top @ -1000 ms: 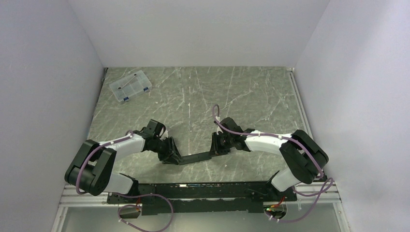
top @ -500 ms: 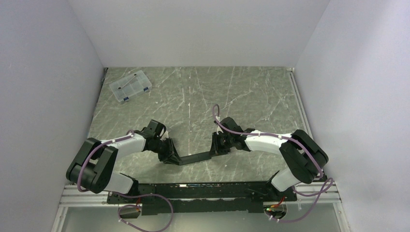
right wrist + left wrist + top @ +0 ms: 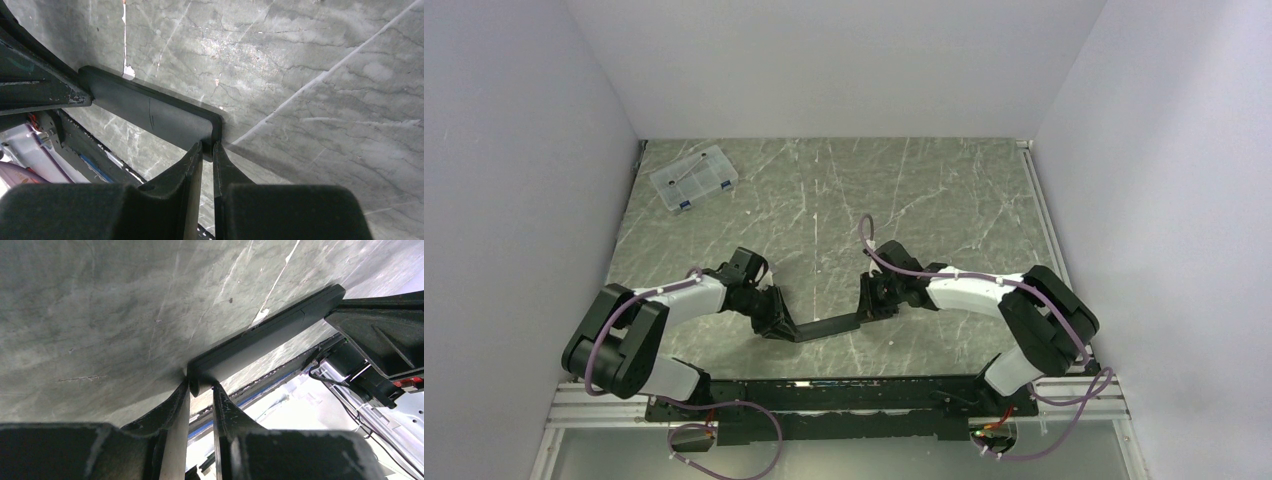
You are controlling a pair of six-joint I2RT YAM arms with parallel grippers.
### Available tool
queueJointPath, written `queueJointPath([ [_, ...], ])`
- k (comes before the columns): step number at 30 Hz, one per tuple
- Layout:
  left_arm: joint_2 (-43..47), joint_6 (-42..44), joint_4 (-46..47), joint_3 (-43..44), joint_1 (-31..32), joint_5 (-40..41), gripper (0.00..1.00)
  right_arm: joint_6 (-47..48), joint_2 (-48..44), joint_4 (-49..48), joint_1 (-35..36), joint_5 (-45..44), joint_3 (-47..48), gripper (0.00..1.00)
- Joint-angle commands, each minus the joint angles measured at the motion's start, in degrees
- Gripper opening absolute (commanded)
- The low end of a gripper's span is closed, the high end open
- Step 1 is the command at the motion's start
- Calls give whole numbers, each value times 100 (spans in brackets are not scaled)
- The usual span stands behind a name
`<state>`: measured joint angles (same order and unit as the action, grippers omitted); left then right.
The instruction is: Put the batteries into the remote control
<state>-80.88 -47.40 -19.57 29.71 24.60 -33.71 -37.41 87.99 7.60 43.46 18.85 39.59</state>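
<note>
Currently, the slim, flat black rectangular remote control (image 3: pixel 824 326) sits near the front of the grey marbled surface (image 3: pixel 924 190), spanning the gap between the 2 arms. The left claw (image 3: pixel 774 322) is closed on its left end. The right claw (image 3: pixel 871 305) is closed on its right end. Both wrist views show the fingertips pinching only the outermost edge of the body. Whether the remote control rests on the surface or hangs just above it cannot be told.

The clear plastic compartment box (image 3: pixel 694 179) stands well apart, at the far left corner. The batteries cannot be made out in any view; the small dark items inside the box are too small to identify. Loading has probably not begun.

Hazards from this position:

1. Slip. Each claw holds with its tips alone. Any lift or tilt can let the smooth body pivot or drop out.
2. Opposed loading. With 2 arms clamped on 1 rigid part, a small mismatch in motion can twist it or pull it free from the weaker grip.
3. Blocked cover. A fine seam crosses the body near the right end. If it marks the battery cover, a claw clamped over it would prevent opening.
4. Reach. Fetching the batteries requires 1 claw to release, leaving a single end grip.
</note>
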Motion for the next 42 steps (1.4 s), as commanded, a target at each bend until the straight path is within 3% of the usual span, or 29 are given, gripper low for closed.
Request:
queueJointPath([
  [1, -122, 26, 304, 100, 159, 12, 23, -11, 116, -280, 219, 104, 236, 13],
  [18, 178, 293, -427, 382, 159, 463, 35, 387, -220, 425, 220, -626, 410, 34],
  [31, 826, 421, -1297, 777, 157, 917, 56, 1244, -1075, 1013, 198, -1554, 686, 54],
  [36, 1135, 506, -1719, 969, 159, 1131, 61, 1697, -1760, 751, 192, -1793, 577, 61],
  [42, 1530, 588, -2128, 1227, 159, 1336, 64, 2035, -2784, -256, 138, -1776, -74, 73],
])
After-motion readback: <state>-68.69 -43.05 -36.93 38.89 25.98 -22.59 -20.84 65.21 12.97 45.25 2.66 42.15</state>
